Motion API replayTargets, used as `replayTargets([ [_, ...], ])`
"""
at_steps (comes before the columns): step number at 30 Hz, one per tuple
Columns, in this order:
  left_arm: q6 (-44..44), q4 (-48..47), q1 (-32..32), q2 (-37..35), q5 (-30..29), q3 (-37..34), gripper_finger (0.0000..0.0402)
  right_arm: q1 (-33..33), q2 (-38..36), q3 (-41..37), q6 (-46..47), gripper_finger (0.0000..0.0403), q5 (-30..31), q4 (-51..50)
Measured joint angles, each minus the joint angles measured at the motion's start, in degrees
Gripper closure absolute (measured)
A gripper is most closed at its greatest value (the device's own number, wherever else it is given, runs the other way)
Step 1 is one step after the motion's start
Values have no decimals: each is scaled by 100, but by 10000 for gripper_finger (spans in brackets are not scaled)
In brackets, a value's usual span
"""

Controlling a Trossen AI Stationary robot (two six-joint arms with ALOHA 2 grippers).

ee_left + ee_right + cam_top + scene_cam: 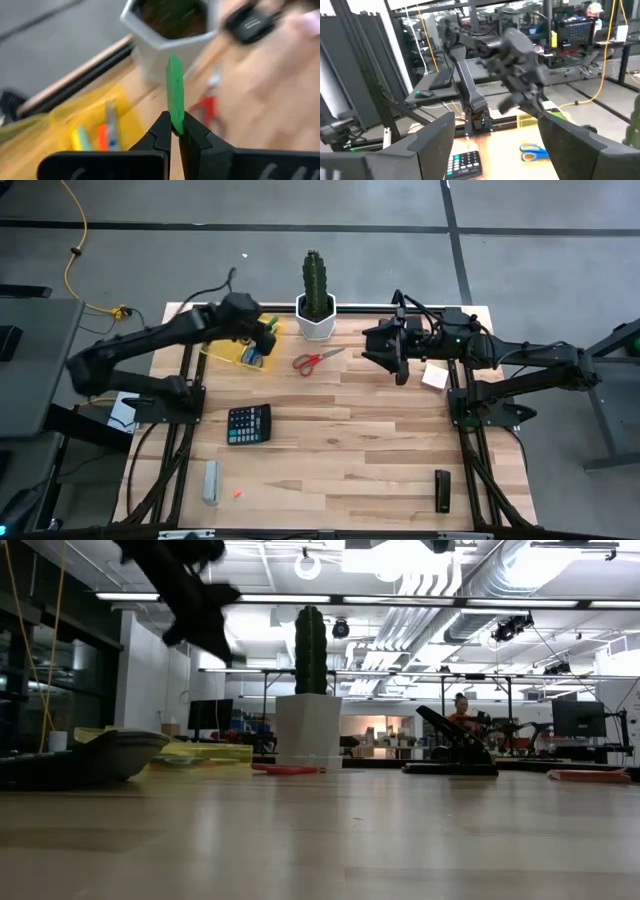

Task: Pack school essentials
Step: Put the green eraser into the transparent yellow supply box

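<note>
**A:** Over the yellow case (240, 350), left gripper (175, 134) is clamped on a green pen (175, 95), with pens and blue scissors (534, 150) below it already packed.

**B:** Yep, but red scissors (317, 360) beside it remain on the bench (340, 450); right gripper (398, 360) waits partly open.

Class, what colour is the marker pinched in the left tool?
Green marker, clearest in the left wrist view, in the shut left tool.

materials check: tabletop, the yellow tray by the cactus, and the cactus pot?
Tabletop: looks like wood, matte, with visible plank seams and grain. Yellow tray: probably plastic; it is translucent yellow, and the pieces inside show through its wall in the left wrist view. Cactus pot: white, faceted and smooth, ceramic or plastic; cannot tell which.
</note>
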Motion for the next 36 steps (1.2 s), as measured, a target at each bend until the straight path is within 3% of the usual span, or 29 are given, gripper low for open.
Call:
replayTargets([
  [9,-211,62,731,1971,-80,0,401,2,0,0,271,126,23,-260],
  [17,-643,352,746,2796,122,2,391,2,0,0,275,126,25,-302],
  [27,-400,331,769,2858,144,2,316,2,0,2,295,126,26,-313],
  [36,-341,299,844,2241,253,2,217,0,0,2,295,126,25,-315],
])
